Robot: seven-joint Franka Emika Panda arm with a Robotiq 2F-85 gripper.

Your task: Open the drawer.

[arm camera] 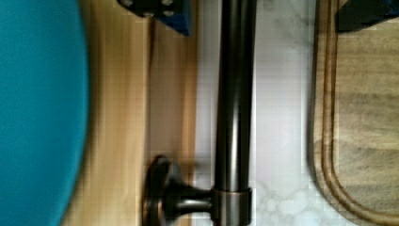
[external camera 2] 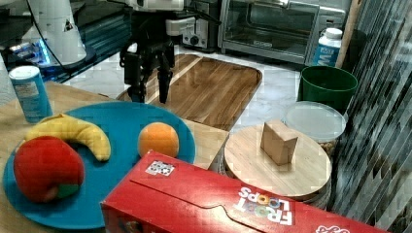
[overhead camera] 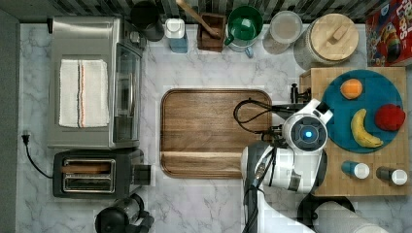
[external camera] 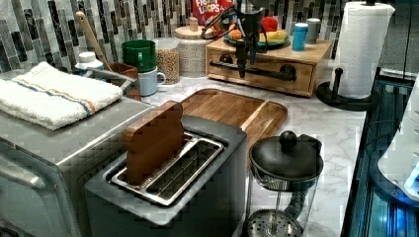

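Note:
The drawer [external camera: 262,74] is the light wooden front of a low box, and it sits flush with that box. A long black bar handle [external camera: 269,72] runs across it. My gripper [external camera: 246,68] hangs straight down over the handle, open, with one finger on each side of the bar. In the wrist view the handle [arm camera: 234,94] runs between the two fingertips [arm camera: 162,12], and nothing is clamped. From the right view the gripper [external camera 2: 151,94] stands just beyond the box's top edge. In the top view the arm [overhead camera: 306,133] covers the drawer front, beside the box top [overhead camera: 359,187].
A blue plate [overhead camera: 374,141] with a banana, an orange and a red fruit sits on the box, beside two shakers [overhead camera: 355,169]. The dark brown tray [overhead camera: 214,131] lies right in front of the drawer. A paper towel roll [external camera: 359,47], French press [external camera: 284,168] and toaster [external camera: 168,173] stand nearby.

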